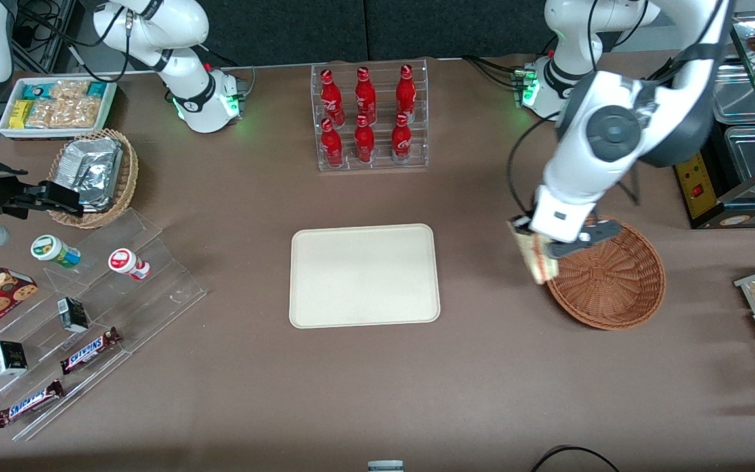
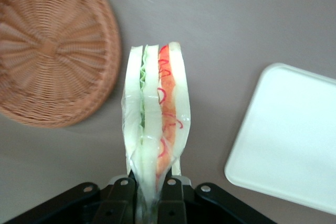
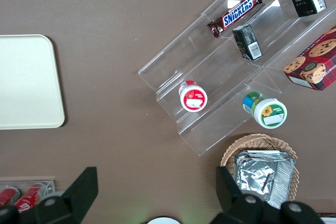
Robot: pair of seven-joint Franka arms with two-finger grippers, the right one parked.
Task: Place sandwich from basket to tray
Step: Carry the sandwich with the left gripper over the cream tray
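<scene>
Above the basket's rim, on the edge facing the tray, the sandwich is held clamped in the gripper, lifted clear of the wicker, with bare weave seen inside the basket. Nothing is seen on the cream tray at the table's middle. Toward the parked arm's end, foil packets are held in a tan wicker basket, snack packets in a white box, and six red bottles in a clear rack.
</scene>
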